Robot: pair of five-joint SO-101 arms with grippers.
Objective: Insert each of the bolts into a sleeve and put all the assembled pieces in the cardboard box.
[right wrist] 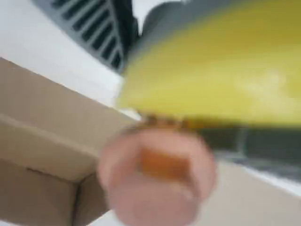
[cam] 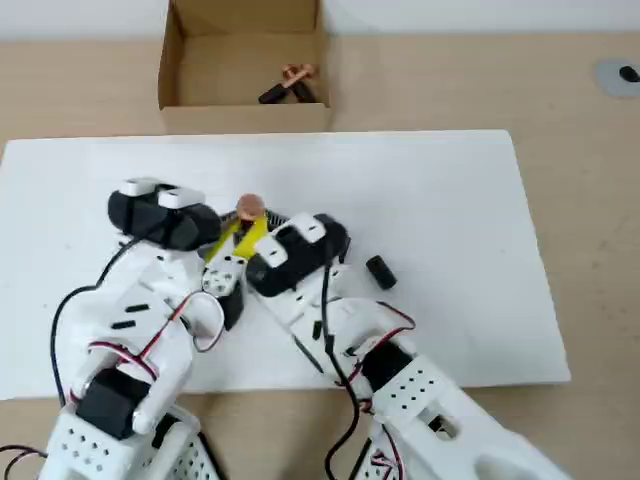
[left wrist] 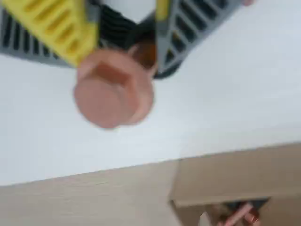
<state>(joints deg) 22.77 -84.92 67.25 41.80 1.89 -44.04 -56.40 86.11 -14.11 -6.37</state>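
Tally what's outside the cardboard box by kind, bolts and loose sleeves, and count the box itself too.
Bolt, copper-headed, up between the two arms: 1
Loose sleeve, black, lying on the white sheet: 1
Cardboard box: 1
Total: 3

I count one cardboard box [cam: 175,70], seemingly two assembled pieces [cam: 288,85] inside it, and one bolt [cam: 250,208] and one loose sleeve [cam: 380,271] outside.
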